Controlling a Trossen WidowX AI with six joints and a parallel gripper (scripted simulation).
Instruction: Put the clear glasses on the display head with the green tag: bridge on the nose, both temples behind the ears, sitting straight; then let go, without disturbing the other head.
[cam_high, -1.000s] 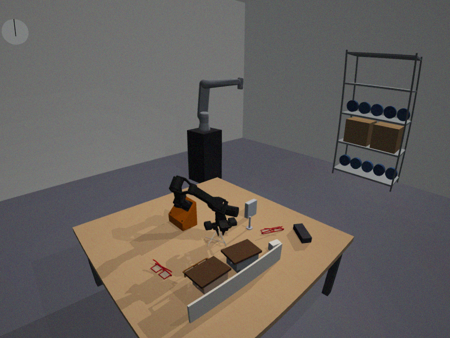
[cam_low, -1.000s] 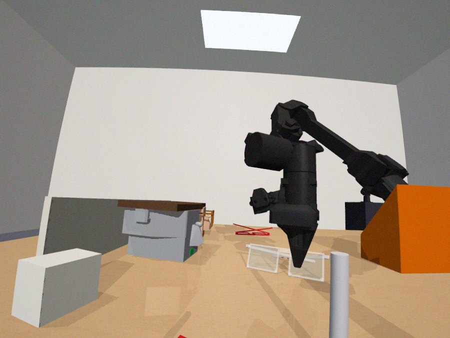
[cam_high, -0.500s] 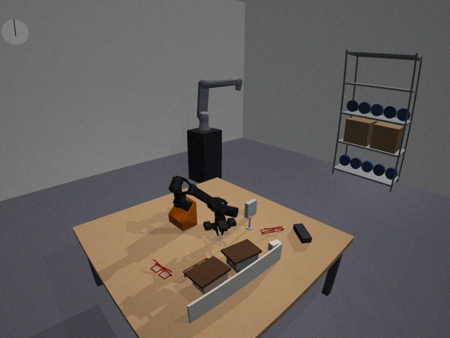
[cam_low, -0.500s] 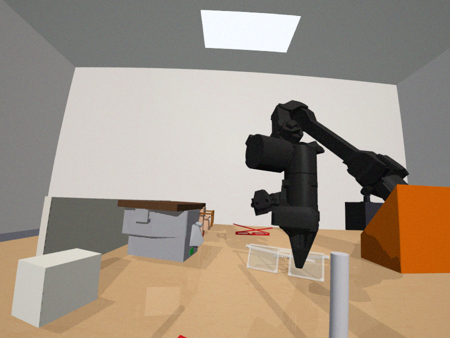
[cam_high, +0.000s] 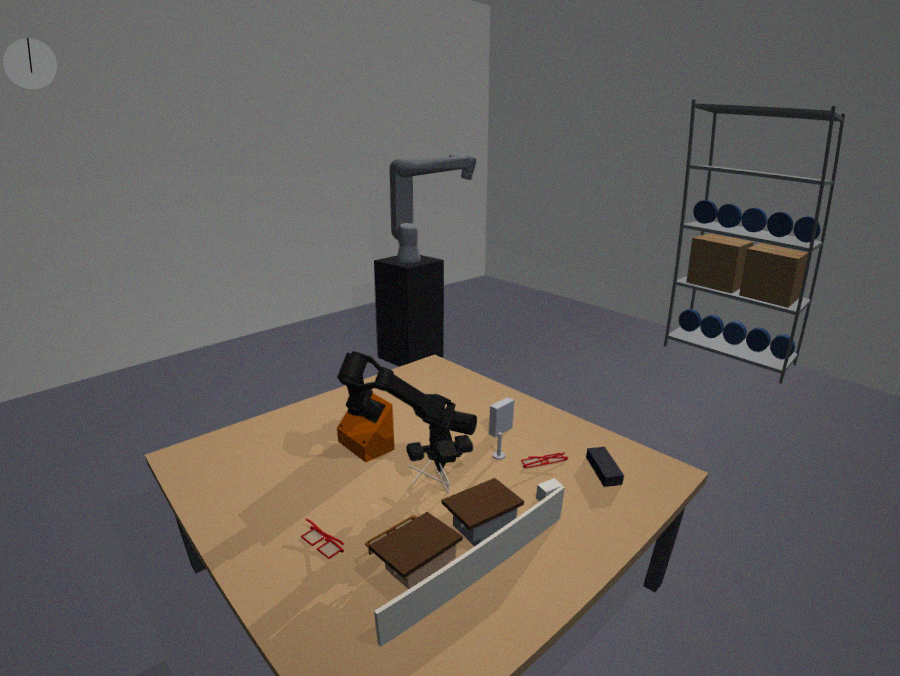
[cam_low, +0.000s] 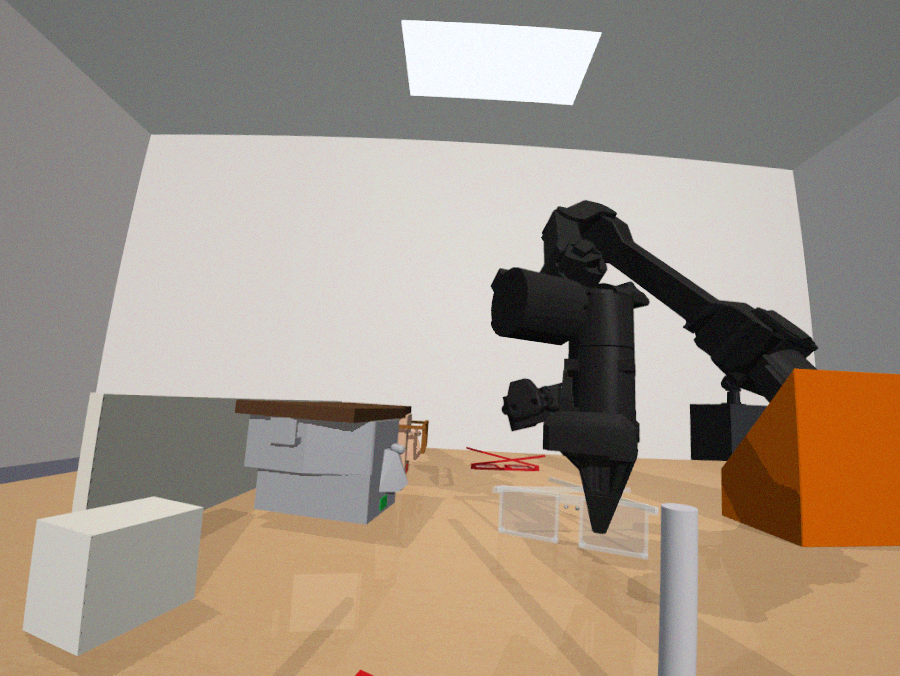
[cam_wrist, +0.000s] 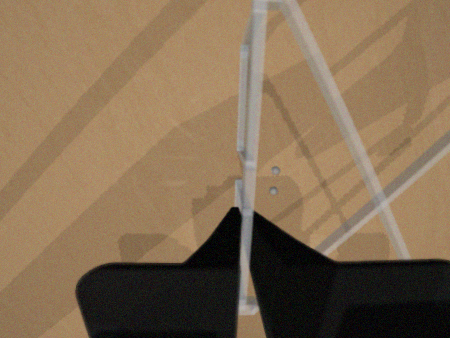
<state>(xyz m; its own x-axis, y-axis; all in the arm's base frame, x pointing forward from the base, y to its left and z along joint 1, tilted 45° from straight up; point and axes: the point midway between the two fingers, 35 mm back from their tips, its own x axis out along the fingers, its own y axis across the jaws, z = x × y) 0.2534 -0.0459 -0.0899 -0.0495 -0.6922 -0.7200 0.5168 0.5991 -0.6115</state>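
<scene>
The clear glasses (cam_low: 528, 515) (cam_wrist: 256, 75) stand upright on the table, temples crossed. My gripper (cam_high: 439, 469) (cam_low: 599, 531) (cam_wrist: 239, 214) points down and is shut on the top bar of their frame, over one lens, beside the bridge. The grey head (cam_high: 494, 525) (cam_low: 312, 451) with the green tag (cam_low: 383, 502) stands upright under a brown flat top, apart from the gripper; its nose and one ear show in the exterior view. The other, skin-coloured head stands beyond it under a brown top (cam_high: 414, 544), with brown glasses (cam_high: 392, 529) at its face.
A pale panel (cam_high: 472, 563) (cam_low: 160, 451) stands behind the heads. A white block (cam_low: 145, 560), a mirror on a stand (cam_high: 502, 416), a dark case (cam_high: 603, 465) and red glasses (cam_high: 544, 459) lie or stand around. More red glasses (cam_high: 331, 547) lie on the other side.
</scene>
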